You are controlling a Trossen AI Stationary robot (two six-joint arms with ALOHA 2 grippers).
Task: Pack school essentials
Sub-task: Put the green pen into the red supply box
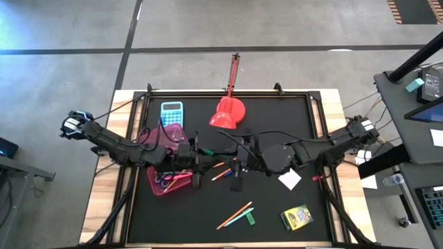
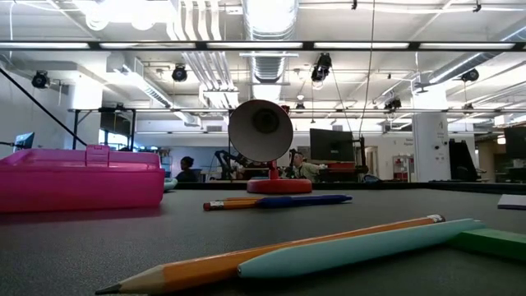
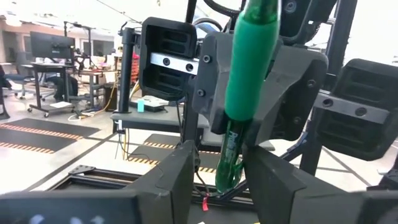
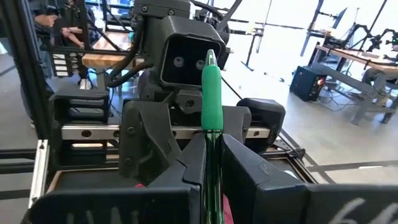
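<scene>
Both arms meet above the table's middle. My right gripper (image 4: 211, 152) (image 1: 232, 163) is shut on a green pen (image 4: 211, 99) (image 3: 245, 81) (image 1: 205, 151) that stands roughly upright, rubber grip and tip upward. My left gripper (image 3: 219, 171) (image 1: 200, 158) faces it, open. Its fingers flank the pen's clear lower barrel (image 3: 227, 155), with a gap showing on one side. An open pink case (image 1: 166, 181) (image 2: 78, 177) lies below the left gripper with scissors (image 1: 163, 181) inside. Pencils and pens (image 1: 234, 216) (image 1: 221, 171), a white square (image 1: 289, 179) and a crayon box (image 1: 296, 217) lie flat on the mat. My right gripper pinches the pen's clear barrel (image 4: 212, 140), just under the green rubber grip, between its two fingers. The fingers come level from the table's right side and lie across the pen. The pen is lifted clear of the table, and its grip end sticks up past the fingers.
A light-blue calculator (image 1: 172, 113) and a red desk lamp sit at the mat's far side. Raised rails (image 1: 318, 138) frame the black mat. Desks with gear (image 1: 422, 104) stand right of the table.
</scene>
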